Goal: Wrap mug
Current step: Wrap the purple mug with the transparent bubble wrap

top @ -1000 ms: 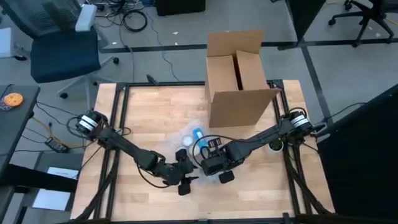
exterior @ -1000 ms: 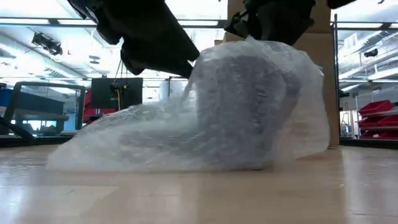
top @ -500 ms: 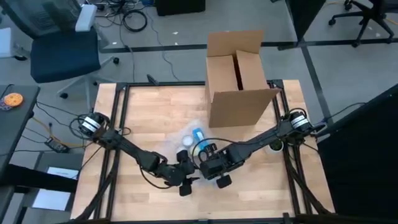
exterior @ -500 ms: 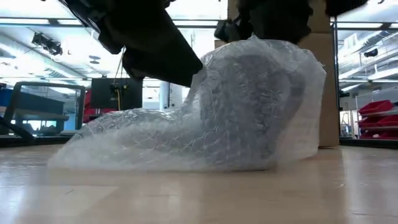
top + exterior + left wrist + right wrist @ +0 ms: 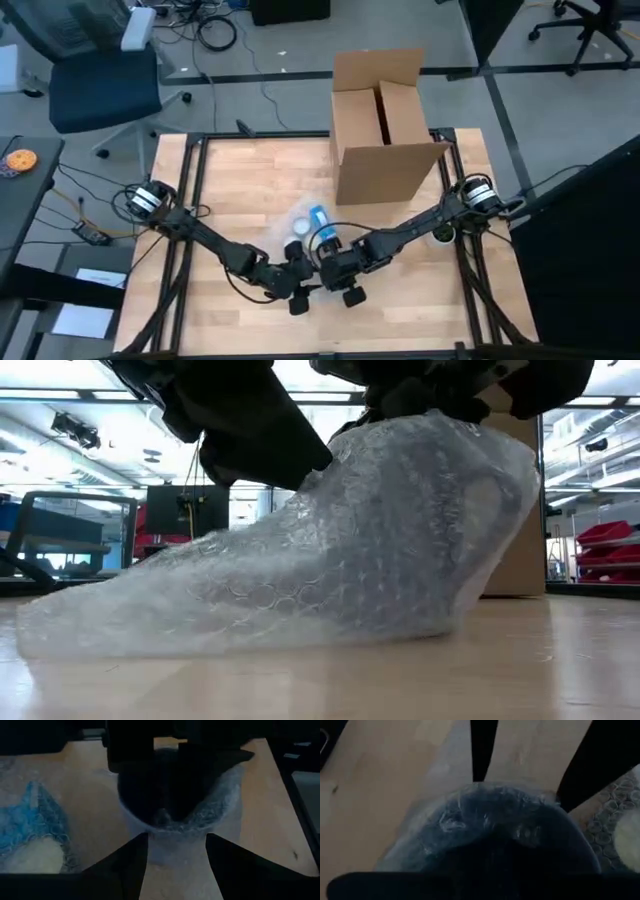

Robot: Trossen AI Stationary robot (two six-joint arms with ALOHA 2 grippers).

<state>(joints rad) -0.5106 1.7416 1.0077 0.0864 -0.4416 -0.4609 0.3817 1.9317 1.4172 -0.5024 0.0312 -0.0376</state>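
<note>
Table (image 5: 220, 190) is light wood in a black frame, with an open cardboard box (image 5: 385, 130) at the far edge and a blue office chair (image 5: 95, 75) plus floor cables beyond it. Low view shows shelving and red bins in the room behind. Mug (image 5: 420, 520) sits near the front middle of the table, dark body under clear bubble wrap (image 5: 250, 590); handle outline shows through on one side, and the wrap trails off flat along the wood on the other. Left gripper (image 5: 298, 290) and right gripper (image 5: 345, 280) meet over it, nearly touching. Left wrist view: fingers (image 5: 120, 870) spread, wrapped mug (image 5: 172, 795) between and beyond them. Right gripper's fingers: cannot tell, the wrist view is mostly dark mug (image 5: 495, 840) and wrap. Blue-and-white item (image 5: 318, 222) lies just behind the grippers, too small to identify.
</note>
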